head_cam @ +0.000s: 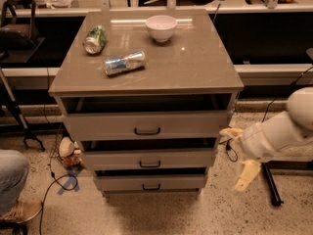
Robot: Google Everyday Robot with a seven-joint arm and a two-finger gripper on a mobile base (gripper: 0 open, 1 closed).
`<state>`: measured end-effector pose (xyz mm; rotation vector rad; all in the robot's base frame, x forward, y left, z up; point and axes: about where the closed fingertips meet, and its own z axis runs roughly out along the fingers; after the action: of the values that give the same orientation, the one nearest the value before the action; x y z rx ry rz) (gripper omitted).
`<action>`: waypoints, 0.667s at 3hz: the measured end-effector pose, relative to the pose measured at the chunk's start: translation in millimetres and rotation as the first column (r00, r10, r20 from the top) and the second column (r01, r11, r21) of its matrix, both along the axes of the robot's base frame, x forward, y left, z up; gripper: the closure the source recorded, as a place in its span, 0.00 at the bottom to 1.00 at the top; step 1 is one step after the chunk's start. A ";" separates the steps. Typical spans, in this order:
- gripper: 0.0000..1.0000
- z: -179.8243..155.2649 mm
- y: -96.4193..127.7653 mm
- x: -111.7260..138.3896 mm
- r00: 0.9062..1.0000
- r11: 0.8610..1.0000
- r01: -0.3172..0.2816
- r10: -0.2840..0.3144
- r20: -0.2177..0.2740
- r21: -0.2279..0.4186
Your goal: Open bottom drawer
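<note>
The bottom drawer [149,182] is the lowest and narrowest of three grey-beige drawers in the cabinet, with a small black curved handle [151,187]. Its front stands a little out from the cabinet, and only a dark gap shows above it. My gripper [239,153] is to the right of the cabinet, about level with the middle drawer [146,159] and well apart from the bottom drawer's handle. Its two pale fingers [247,174] are spread apart and hold nothing.
The top drawer [146,125] is also slightly out. On the cabinet top [186,67] lie a green can [95,39] and a blue-silver can [125,62], and a white bowl [161,27] stands there. A person's leg and shoe [14,199] are at the lower left, and cables and a stand's foot [271,187] are on the floor.
</note>
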<state>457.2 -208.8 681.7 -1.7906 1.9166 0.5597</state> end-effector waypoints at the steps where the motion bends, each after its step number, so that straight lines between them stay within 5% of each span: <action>1: 0.00 -70.6 22.4 1.4 0.998 0.995 -0.065 0.067 0.015 -0.076; 2: 0.00 -130.1 47.9 6.1 0.993 0.982 -0.108 0.114 0.026 -0.154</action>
<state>463.3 -161.0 551.6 -1.9995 1.8893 0.4257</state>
